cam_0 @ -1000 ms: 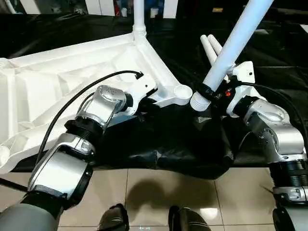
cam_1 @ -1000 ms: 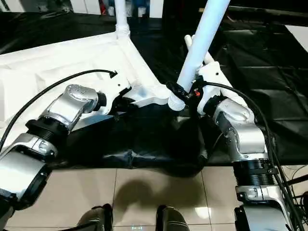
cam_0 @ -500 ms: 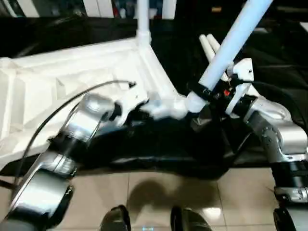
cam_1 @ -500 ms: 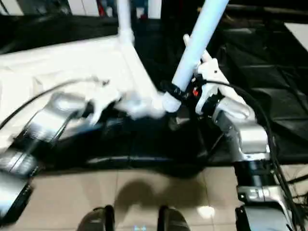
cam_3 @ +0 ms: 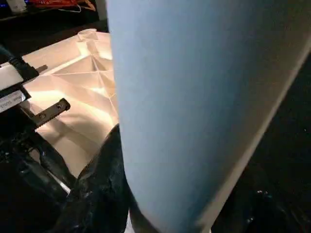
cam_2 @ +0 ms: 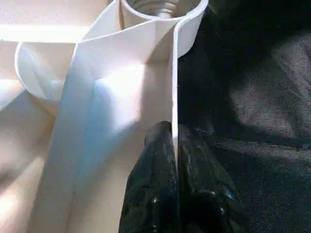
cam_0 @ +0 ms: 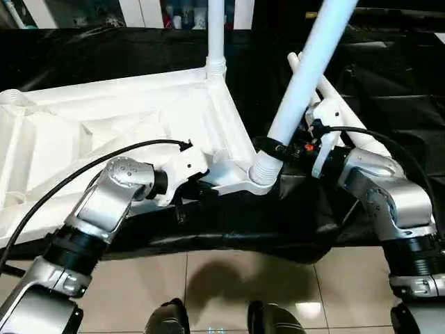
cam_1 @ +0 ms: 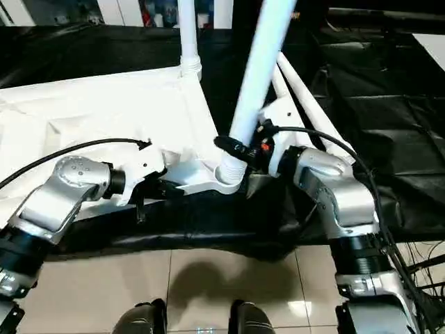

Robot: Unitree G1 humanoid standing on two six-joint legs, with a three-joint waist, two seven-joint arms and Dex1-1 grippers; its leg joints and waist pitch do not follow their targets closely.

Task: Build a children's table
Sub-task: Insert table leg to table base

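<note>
A: So where's the table at rn?

B: Tabletop (cam_0: pixel 104 125) lies underside-up on the black sheet (cam_0: pixel 229 216), ribs showing. One leg (cam_0: pixel 216 31) already stands upright in the far corner. Two spare legs (cam_0: pixel 348 125) lie on the sheet beyond the right arm.

A: And the step in hand?

B: Seating leg no. 2 (cam_0: pixel 306 69) in the near corner socket (cam_0: pixel 257 182). Its ribbed end sits at the socket mouth, but the tube leans off toward the robot's right, so I'd judge it not home yet.

A: Grippers?

B: Right gripper (cam_0: pixel 281 148) is clamped round that leg just above the ribbed end. Left gripper (cam_2: pixel 174 145) is pinched tight on the thin edge wall of the tabletop, right by the same socket, w/ one finger each side of the wall.

A: How to do it well, imo?

B: Stand the leg up first, parallel to the fitted one. Pushing while it's tilted prob jams the end against the socket rim. Then press straight down along the tube's axis, maybe w/ a slight twist. Left should hold firm so the corner doesn't slide or lift on the slick sheet.

A: Risks?

B: Thin wall could slip out of the left pinch, and the long leg gives lots of leverage if it tips.
</note>
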